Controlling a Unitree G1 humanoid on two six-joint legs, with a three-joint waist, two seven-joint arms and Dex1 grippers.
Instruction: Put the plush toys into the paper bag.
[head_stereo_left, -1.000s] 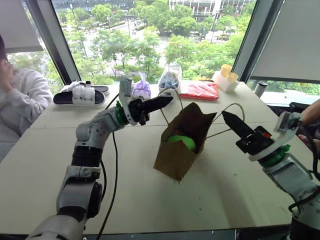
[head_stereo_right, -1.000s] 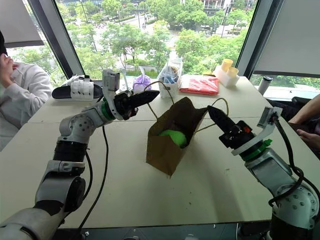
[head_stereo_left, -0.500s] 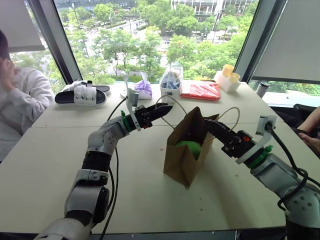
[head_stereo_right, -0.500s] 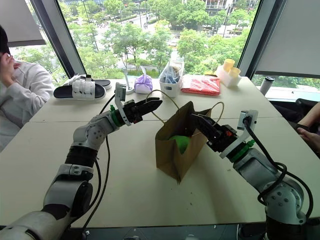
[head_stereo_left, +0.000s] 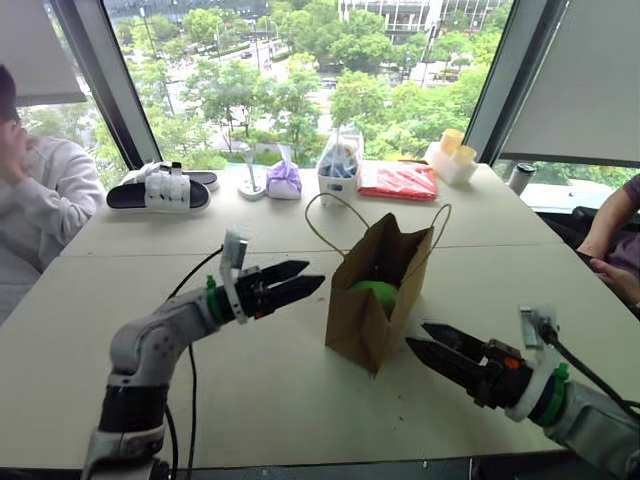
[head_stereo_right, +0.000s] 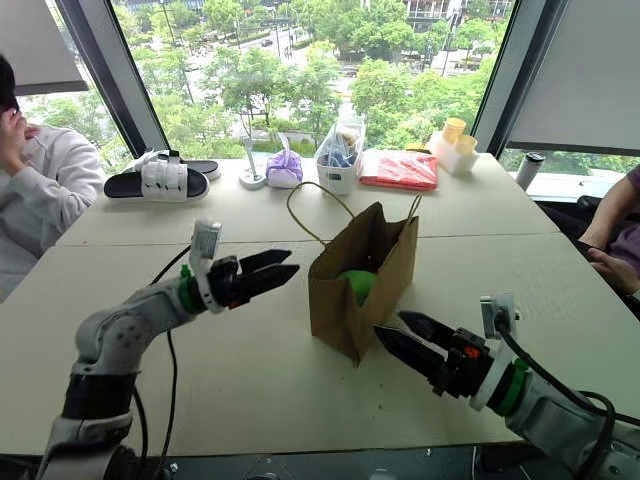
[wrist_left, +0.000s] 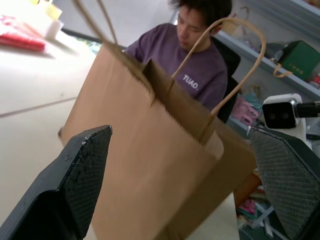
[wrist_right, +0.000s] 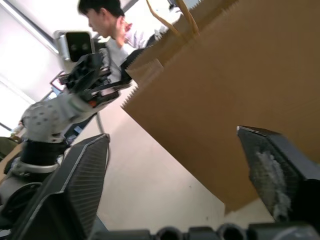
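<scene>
Head views show both grippers, left (head_stereo_left: 300, 284) and right (head_stereo_left: 425, 342), parted, apparently empty, flanking paper bag (head_stereo_left: 375, 300).

We see the paper bag (head_stereo_left: 375, 300) as matt brown kraft paper with twisted cord handles, the counter (head_stereo_left: 300, 400) smooth, pale and matt, and the fingers' pads (wrist_left: 87, 170) as black, finely textured.

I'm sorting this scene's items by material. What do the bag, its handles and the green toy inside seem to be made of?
The paper bag looks like matte brown kraft paper: creased panels and a zigzag-cut top edge. Its handles look like tan twisted cord, paper or fibre; I can't tell which. The green plush toy looks like soft fabric, but only a small bright green part shows.
</scene>
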